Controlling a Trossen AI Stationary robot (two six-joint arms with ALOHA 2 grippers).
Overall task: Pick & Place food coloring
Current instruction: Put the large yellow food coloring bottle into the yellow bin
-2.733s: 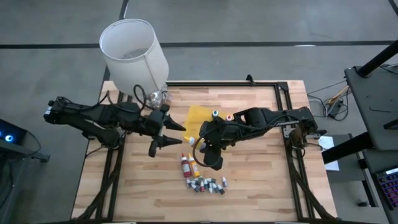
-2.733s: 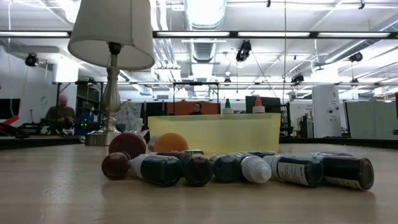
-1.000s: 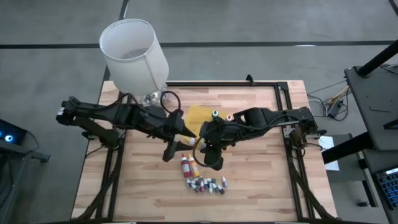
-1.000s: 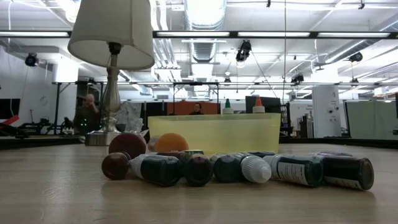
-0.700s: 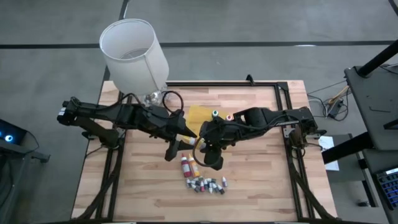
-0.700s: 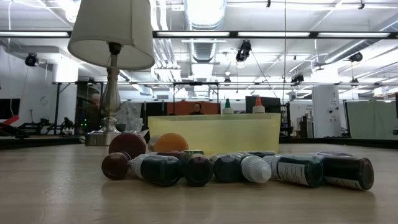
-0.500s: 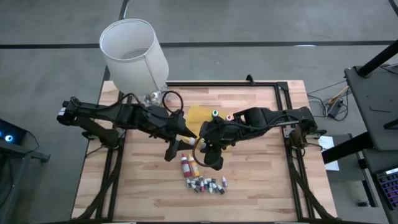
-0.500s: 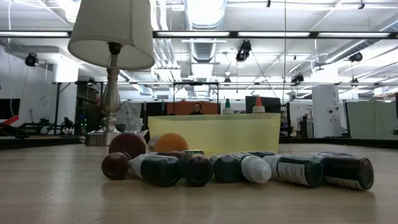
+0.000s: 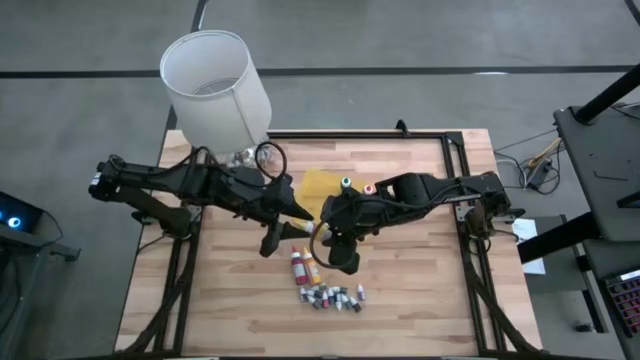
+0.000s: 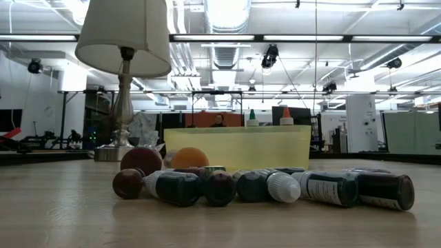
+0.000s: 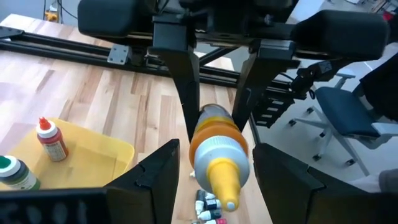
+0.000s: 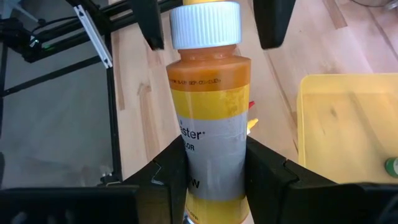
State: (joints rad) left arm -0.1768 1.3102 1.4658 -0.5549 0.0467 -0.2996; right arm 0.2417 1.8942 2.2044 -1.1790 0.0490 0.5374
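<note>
Table (image 9: 420, 240): pale wood planks, matt. Tray (image 11: 93, 158): yellow plastic, slightly translucent, smooth. Orange bottle (image 12: 208, 134): glossy plastic, paper label, ribbed white cap. Lamp (image 10: 124, 31): cloth shade, shiny metal stem. Fingers (image 12: 273, 18): matt black.

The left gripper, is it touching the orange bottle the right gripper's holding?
Apart. In the right wrist view the left gripper has a finger on either side of the orange bottle and its white cap, with wood showing between.

An orange bottle (image 11: 217, 152) is gripped by the right end effector (image 11: 214, 118). A red bottle (image 11: 51, 139) and a green bottle (image 11: 16, 174) stand in the tray (image 11: 93, 155) on the tabletop (image 11: 74, 93).
</note>
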